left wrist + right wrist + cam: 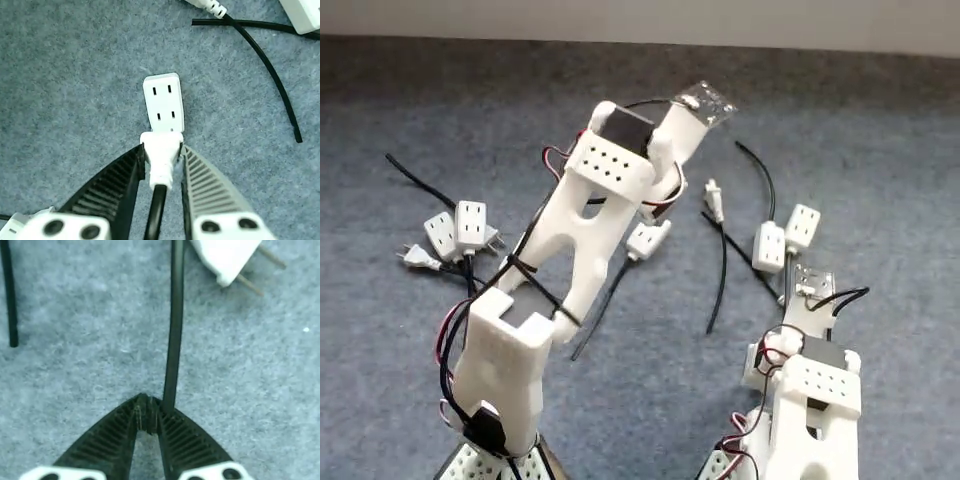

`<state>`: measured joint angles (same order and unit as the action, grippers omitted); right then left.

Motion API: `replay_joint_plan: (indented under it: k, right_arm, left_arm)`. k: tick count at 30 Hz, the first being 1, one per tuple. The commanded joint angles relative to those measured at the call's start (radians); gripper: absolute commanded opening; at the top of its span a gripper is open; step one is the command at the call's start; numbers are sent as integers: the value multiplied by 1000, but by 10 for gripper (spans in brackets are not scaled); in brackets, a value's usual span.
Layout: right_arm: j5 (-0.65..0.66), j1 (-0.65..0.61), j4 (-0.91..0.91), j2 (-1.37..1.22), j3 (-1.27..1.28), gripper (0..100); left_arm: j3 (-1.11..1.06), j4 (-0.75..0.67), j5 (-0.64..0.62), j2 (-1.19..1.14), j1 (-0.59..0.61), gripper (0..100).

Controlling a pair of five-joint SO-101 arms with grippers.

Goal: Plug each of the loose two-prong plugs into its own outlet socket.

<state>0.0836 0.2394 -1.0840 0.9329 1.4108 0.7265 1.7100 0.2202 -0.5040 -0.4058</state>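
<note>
On a grey, carpet-like surface [880, 150], two white robot arms stand side by side among scattered white outlet blocks and black cords.

The left claw [161, 150] is closed around a white plug [161, 165], with one black finger and one grey finger pressing its sides. The front of the plug is held in the air above the near end of a white outlet block [164, 102], which lies flat with its slots facing up. The prongs are not seated. The plug's cord [156, 210] runs back between the fingers. From above, this block lies near the middle of the surface, beneath the tip of the left arm.

The right claw [148, 410] is closed with its fingertips touching, low over the surface on the right. A black cable [173, 315] runs just beside its tip and passes under one finger. Near it lies a white adapter [227, 257] with two bare prongs.

From above, a right-hand pair of blocks [769, 245] lies just beyond the right claw. A left-hand pair of blocks [471, 222] lies far left, with a small plug [418, 258] beside it. A loose plug [714, 198] lies between the centre block and the right-hand pair.
</note>
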Motion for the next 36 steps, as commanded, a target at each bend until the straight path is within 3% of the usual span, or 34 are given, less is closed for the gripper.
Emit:
replay_joint_plan:
  k: [1, 19, 36]
  right_arm:
    - [2, 10, 25, 4, 1, 9]
    - [2, 8, 25, 4, 1, 9]
    - [2, 8, 25, 4, 1, 9]
  left_arm:
    - [38, -72, -8, -54, -15, 6]
    - [41, -221, -104, -217, -7, 6]
    - [35, -206, -178, -197, -41, 6]
